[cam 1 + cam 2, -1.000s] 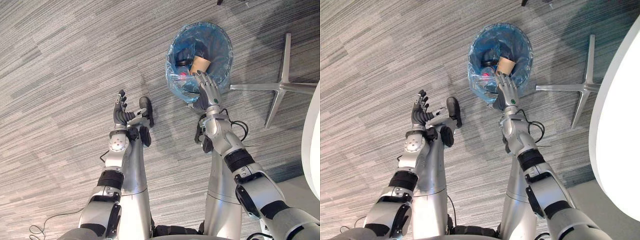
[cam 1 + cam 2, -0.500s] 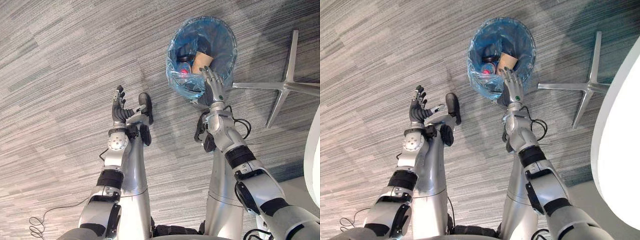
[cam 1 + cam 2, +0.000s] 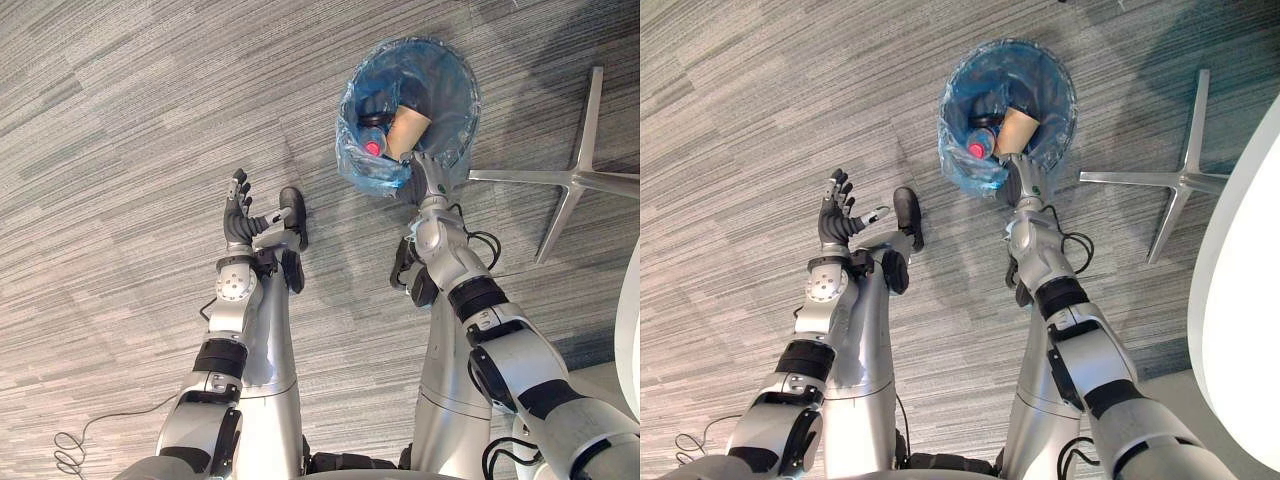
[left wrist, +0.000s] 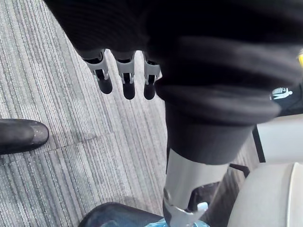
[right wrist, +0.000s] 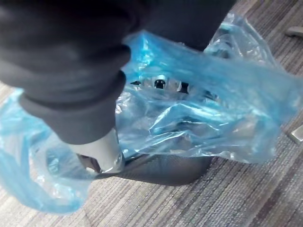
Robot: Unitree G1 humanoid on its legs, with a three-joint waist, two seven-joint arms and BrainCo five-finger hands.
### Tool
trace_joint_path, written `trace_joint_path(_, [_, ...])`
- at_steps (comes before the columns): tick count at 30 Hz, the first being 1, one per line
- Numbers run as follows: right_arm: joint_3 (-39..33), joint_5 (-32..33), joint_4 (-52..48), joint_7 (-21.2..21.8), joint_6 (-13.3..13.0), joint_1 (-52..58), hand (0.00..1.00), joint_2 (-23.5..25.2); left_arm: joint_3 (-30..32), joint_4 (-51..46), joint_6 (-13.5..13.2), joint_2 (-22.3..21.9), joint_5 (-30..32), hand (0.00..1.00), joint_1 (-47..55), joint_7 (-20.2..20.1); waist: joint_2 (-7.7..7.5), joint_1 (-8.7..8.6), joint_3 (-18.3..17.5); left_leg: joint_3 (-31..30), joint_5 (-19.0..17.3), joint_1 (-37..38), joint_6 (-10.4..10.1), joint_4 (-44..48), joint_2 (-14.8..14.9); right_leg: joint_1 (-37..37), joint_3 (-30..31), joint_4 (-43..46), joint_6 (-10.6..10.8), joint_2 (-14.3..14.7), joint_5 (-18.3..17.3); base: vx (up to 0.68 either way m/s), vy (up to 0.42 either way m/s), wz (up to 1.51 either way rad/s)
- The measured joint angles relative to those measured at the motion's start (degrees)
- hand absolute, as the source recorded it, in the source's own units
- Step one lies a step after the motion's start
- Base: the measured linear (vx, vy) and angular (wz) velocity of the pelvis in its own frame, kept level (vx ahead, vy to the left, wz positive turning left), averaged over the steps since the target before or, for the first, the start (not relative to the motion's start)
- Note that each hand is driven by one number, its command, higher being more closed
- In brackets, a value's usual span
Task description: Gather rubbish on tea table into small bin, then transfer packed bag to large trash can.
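The small bin [image 5: 161, 170] stands on the grey striped carpet [image 3: 120, 150], lined with one blue plastic bag [image 3: 365, 170] whose edge spills loosely over the rim. Inside lie one tan paper cup [image 3: 408, 128], tipped on its side, and one bottle [image 3: 372, 140] with a red cap just beside it. Darker rubbish sits beneath, too shadowed to count.

The right hand [image 3: 430, 185] is at the bin's near rim, against the bag's overhang. The crumpled plastic covers its grip, so I cannot tell whether it grasps the bag.

To the bin's right lies one silver star-shaped table base [image 3: 578, 178]; one of its legs points at the bin and ends just beside it. Past that, a white table [image 3: 1245, 300] curves along the right edge. Bare carpet lies open on the bin's left and far sides.

The left hand [image 3: 238, 222] hangs over that open carpet, well apart from the bin, its fingers [image 4: 123, 80] straight, side by side and holding nothing.
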Motion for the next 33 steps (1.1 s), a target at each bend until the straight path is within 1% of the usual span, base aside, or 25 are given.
trace_joint_path(6, [0.43,1.66,-2.07,0.04,-0.25,1.22,1.0,0.05,0.07,0.05,0.45,-0.03,0.04,0.0,0.0,-0.03,0.01,-0.07,-0.02,-0.18,0.07,0.23,-0.1,0.11,0.02,0.42,-0.2,-0.02,0.0,0.03,0.0,0.0,0.0,0.0])
trace_joint_path(11, [0.36,1.95,-6.98,0.01,-0.89,4.88,1.0,0.18,0.29,1.57,2.33,-0.56,0.09,0.0,0.01,-0.06,0.02,-0.14,-0.22,-0.24,0.05,2.44,-0.07,-0.05,0.13,2.6,-0.26,-0.14,0.0,0.12,0.0,0.0,0.0,0.0])
trace_joint_path(13, [0.35,2.02,-8.71,0.01,-0.95,6.22,1.0,0.38,0.27,1.99,2.43,-0.86,0.13,0.0,0.48,-0.11,-0.01,-0.19,-0.9,-0.26,-0.01,2.75,0.02,-0.16,0.19,2.94,-0.29,-0.29,0.0,0.21,0.0,0.0,0.0,0.0])
trace_joint_path(17, [0.39,2.77,-12.6,0.01,-0.99,9.58,1.0,1.44,0.37,2.25,3.48,-2.16,0.32,0.0,1.85,-0.2,-0.03,-0.34,-0.93,-0.18,-0.01,5.54,-0.02,-0.74,0.3,5.73,-0.32,-1.03,-0.01,0.39,0.01,0.0,0.0,0.0])
trace_joint_path(20, [0.41,4.19,-18.82,-0.04,-1.16,14.16,1.0,2.85,0.35,2.41,4.22,-2.81,0.76,0.0,3.91,-0.28,-0.15,-0.38,-0.99,0.0,-0.07,8.79,-0.1,-1.97,1.0,9.14,-0.56,-2.8,0.03,1.07,0.09,0.03,-0.008,-0.08])
trace_joint_path(21, [0.49,4.32,-22.35,-0.1,-1.73,16.89,1.0,3.54,-0.05,2.82,4.7,-2.91,1.49,0.0,5.18,-0.47,-0.15,-0.52,-0.99,0.27,0.0,11.25,-0.17,-3.17,1.16,11.45,-0.69,-4.15,0.05,1.2,0.33,0.05,-0.015,-0.08])
trace_joint_path(22, [0.54,4.41,-23.41,-0.1,-1.95,18.02,1.0,3.83,-0.24,3.12,4.78,-2.96,1.84,0.0,5.71,-0.61,-0.15,-0.64,-0.99,0.39,0.06,12.43,-0.28,-3.67,1.19,12.61,-0.69,-4.67,0.1,1.26,0.37,0.06,-0.021,-0.03])
trace_joint_path(24, [1.4,4.96,-27.02,-0.09,-2.11,22.96,1.0,4.51,-0.58,3.37,4.97,-3.66,2.46,0.0,8.0,-1.33,-0.28,-1.01,-1.06,0.81,0.24,17.74,-0.58,-6.11,1.2,17.82,-0.76,-7.26,0.27,1.52,0.61,0.06,-0.026,0.01])
trace_joint_path(25, [1.85,5.13,-28.09,-0.07,-2.17,24.25,1.0,4.55,-0.56,3.37,4.97,-3.88,2.52,0.0,8.55,-1.33,-0.48,-1.1,-1.17,1.01,0.31,19.06,-0.69,-6.92,1.2,19.05,-0.74,-7.95,0.27,1.58,0.71,0.06,-0.032,-0.02])
trace_joint_path(27, [3.06,6.15,-32.1,0.07,-2.75,28.37,1.0,5.74,-0.58,3.47,4.99,-3.9,3.03,0.0,10.94,-1.35,-1.84,-1.79,-2.14,1.75,0.56,23.34,-1.05,-9.66,1.26,22.86,-0.68,-10.66,-0.05,1.89,1.31,0.07,-0.029,-0.08])
trace_joint_path(28, [3.44,6.55,-34.78,0.1,-3.43,31.08,1.0,6.23,-1.77,4.08,5.2,-3.92,3.38,0.0,11.84,-1.36,-2.25,-1.95,-2.36,2.15,0.57,26.38,-1.08,-11.15,1.24,25.86,-0.85,-12.52,0.13,2.0,1.55,0.08,-0.016,-0.07])
trace_joint_path(29, [3.67,6.66,-36.05,0.16,-3.81,32.46,1.0,6.25,-2.24,4.45,5.44,-3.92,3.63,0.0,12.21,-1.39,-2.33,-1.95,-2.4,2.32,0.61,28.1,-1.13,-12.01,1.23,27.55,-0.86,-13.33,0.18,2.05,1.67,0.09,-0.022,-0.02])
trace_joint_path(30, [4.16,6.9,-38.35,0.35,-4.52,35.12,1.0,6.37,-3.69,4.54,5.94,-4.09,4.46,0.0,13.29,-1.56,-2.57,-1.98,-2.56,2.84,0.62,31.67,-1.17,-13.56,1.23,31.05,-0.8,-14.97,0.21,1.98,1.88,0.1,-0.031,-0.01])
trace_joint_path(31, [4.69,7.1,-40.04,0.87,-4.71,36.91,1.0,6.67,-4.4,4.55,5.98,-4.13,4.64,0.0,14.27,-1.76,-3.04,-1.97,-2.9,3.44,0.62,34.37,-1.18,-14.89,1.22,33.47,-0.57,-16.32,0.43,1.96,2.05,0.13,-0.033,-0.03])
trace_joint_path(32, [5.42,7.35,-42.04,1.51,-5.18,39.27,1.0,6.86,-4.44,4.56,6.04,-4.47,4.68,0.0,15.91,-2.37,-3.49,-2.1,-4.13,3.83,0.63,37.18,-1.18,-16.56,1.19,36.34,-0.62,-18.3,0.77,2.02,2.28,0.11,-0.016,-0.04])
trace_joint_path(33, [5.7,7.57,-42.91,1.79,-5.54,40.48,1.0,6.84,-4.54,4.57,6.08,-4.61,4.69,0.0,16.68,-2.5,-3.7,-2.12,-4.83,3.97,0.64,38.47,-1.19,-17.5,1.15,37.69,-0.71,-19.39,0.96,2.05,2.4,0.12,0.001,-0.02])
